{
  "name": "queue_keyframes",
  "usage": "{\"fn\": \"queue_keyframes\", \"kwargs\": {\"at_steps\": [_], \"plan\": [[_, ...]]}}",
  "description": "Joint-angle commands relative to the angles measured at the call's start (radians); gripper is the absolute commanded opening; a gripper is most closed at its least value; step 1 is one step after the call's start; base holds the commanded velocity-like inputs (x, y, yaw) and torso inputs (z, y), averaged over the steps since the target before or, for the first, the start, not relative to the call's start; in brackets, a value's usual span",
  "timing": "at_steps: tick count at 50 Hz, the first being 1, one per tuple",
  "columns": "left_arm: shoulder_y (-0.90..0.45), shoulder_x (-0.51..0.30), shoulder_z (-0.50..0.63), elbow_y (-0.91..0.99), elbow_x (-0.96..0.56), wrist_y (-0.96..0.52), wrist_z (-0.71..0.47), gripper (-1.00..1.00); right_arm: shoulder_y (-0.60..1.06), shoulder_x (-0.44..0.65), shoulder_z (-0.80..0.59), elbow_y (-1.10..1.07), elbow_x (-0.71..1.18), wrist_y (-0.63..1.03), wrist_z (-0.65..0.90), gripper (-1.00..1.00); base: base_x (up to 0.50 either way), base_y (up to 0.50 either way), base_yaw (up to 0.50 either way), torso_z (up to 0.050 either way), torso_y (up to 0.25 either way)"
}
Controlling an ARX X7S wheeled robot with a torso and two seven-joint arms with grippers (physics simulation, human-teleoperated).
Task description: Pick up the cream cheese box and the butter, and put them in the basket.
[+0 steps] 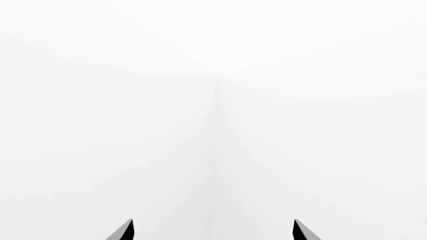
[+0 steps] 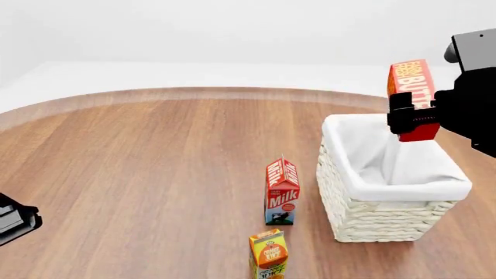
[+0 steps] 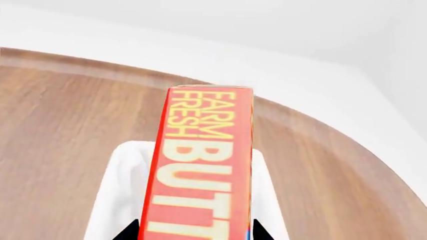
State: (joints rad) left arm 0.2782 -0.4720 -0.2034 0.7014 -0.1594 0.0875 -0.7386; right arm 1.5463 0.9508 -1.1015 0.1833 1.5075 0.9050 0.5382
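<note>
The butter (image 2: pixel 410 78), a red-orange box with yellow lettering, hangs upright over the far right side of the white wicker basket (image 2: pixel 380 220). My right gripper (image 2: pixel 416 118) is shut on its lower part. In the right wrist view the butter (image 3: pixel 203 165) fills the space between the dark fingertips of the right gripper (image 3: pixel 193 231), with the basket's white liner (image 3: pixel 112 200) below it. My left gripper (image 1: pixel 213 231) is open and faces a blank white surface, nothing between its tips. The cream cheese box is out of view.
A red milk carton (image 2: pixel 282 192) stands just left of the basket. An orange juice carton (image 2: pixel 269 254) stands in front of it at the near edge of the view. The round wooden table (image 2: pixel 155 163) spreads left, and part of the left arm (image 2: pixel 14 218) shows at its left edge.
</note>
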Motion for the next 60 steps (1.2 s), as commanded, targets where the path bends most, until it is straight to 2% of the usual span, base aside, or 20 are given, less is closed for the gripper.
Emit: {"fn": "queue_keyframes", "kwargs": {"at_steps": [1,12,36,60], "plan": [[-0.001,0.020,-0.023,-0.007,0.009,-0.002,0.023,1.00,0.014,-0.074,0.021,0.079,-0.134,-0.026,-0.071,-1.00,0.00,0.00,0.00,0.000,0.000],[0.002,0.019,-0.028,-0.004,0.004,-0.003,0.022,1.00,-0.007,-0.112,-0.015,0.113,-0.170,-0.024,-0.103,-1.00,0.00,0.00,0.00,0.000,0.002],[-0.002,0.017,-0.023,-0.003,0.007,-0.008,0.022,1.00,-0.093,-0.106,-0.047,0.135,-0.193,-0.049,-0.111,-1.00,0.00,0.00,0.00,0.000,0.001],[-0.004,0.017,-0.017,-0.009,0.007,-0.006,0.023,1.00,-0.098,-0.134,-0.075,0.157,-0.238,-0.056,-0.135,-1.00,0.00,0.00,0.00,0.000,0.001]]}}
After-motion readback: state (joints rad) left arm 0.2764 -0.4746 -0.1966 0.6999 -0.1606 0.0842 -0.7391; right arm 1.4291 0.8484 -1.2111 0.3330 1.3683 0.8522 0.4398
